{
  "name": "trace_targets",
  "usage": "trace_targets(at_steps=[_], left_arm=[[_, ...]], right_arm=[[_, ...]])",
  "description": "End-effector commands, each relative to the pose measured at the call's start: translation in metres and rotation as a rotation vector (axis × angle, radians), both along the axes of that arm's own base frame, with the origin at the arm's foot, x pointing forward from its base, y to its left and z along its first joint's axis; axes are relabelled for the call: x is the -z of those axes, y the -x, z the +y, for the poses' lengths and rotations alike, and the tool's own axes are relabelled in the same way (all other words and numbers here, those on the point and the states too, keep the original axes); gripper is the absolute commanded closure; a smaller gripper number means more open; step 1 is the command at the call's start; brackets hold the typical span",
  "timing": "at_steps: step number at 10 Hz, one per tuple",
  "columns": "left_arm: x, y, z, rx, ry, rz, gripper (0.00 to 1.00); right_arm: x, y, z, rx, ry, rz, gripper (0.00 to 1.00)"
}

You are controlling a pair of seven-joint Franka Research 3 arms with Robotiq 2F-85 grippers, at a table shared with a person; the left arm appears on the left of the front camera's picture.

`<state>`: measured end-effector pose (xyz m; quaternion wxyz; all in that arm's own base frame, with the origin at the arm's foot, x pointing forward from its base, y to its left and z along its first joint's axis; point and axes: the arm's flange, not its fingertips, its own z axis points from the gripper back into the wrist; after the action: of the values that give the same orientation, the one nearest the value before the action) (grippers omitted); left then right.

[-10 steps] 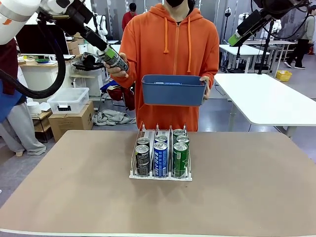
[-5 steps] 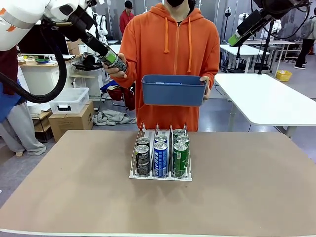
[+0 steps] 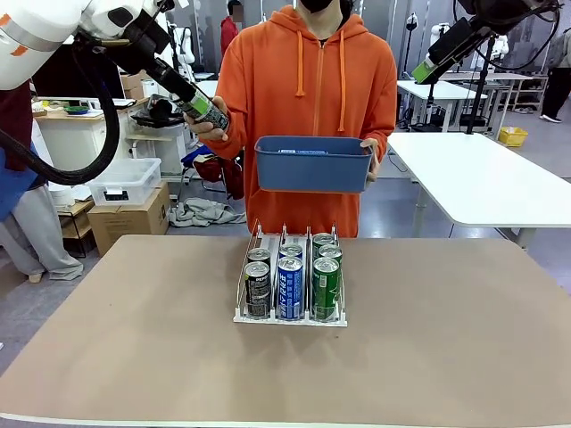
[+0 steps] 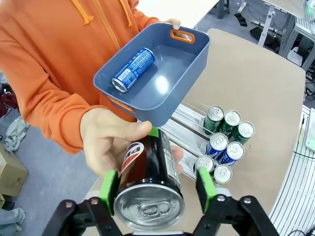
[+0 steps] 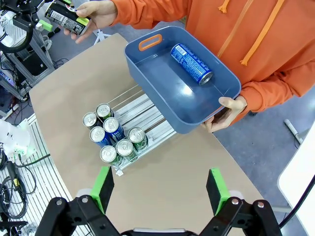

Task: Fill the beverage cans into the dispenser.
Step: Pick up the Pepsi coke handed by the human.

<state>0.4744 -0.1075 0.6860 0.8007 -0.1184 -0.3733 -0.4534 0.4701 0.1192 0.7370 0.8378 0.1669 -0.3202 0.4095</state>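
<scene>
— Left claw (image 4: 156, 189)?
— Its pads stand either side of the dark can (image 4: 147, 167) that the person's hand (image 4: 110, 142) offers. Clamped or not, I cannot tell. The can's long axis runs along the fingers.
— Dispenser (image 3: 290, 320)?
— Below it, mid-counter (image 3: 446, 339), with room behind its cans. The right claw (image 5: 160, 189) gapes empty, high above.

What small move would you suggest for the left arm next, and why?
Probably draw the dark can gently away from the person's hand. The left gripper has its green pads against both sides of the can while that hand is wrapped around its body. A slow pull would likely let the person release it before the carry to the dispenser.
</scene>
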Motion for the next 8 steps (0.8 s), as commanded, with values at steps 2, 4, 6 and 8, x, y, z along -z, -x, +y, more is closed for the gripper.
trace_targets(at_steps=[2, 4, 6, 8], left_arm=[[-0.0007, 0.0015, 0.0022, -0.063, -0.039, 0.042, 0.25], [-0.0015, 0.0020, 0.0029, -0.073, -0.030, 0.059, 0.44], [-0.0036, 0.0013, 0.0050, -0.062, 0.009, 0.047, 0.64], [-0.0044, 0.0002, 0.0038, -0.056, 0.015, 0.016, 0.83]], right_arm=[[0.0006, -0.0004, -0.0008, 0.000, 0.004, 0.000, 0.00], [0.0006, -0.0004, -0.0008, 0.000, 0.004, 0.000, 0.00], [0.0006, -0.0004, -0.0008, 0.000, 0.004, 0.000, 0.00], [0.0006, -0.0004, -0.0008, 0.000, 0.004, 0.000, 0.00]])
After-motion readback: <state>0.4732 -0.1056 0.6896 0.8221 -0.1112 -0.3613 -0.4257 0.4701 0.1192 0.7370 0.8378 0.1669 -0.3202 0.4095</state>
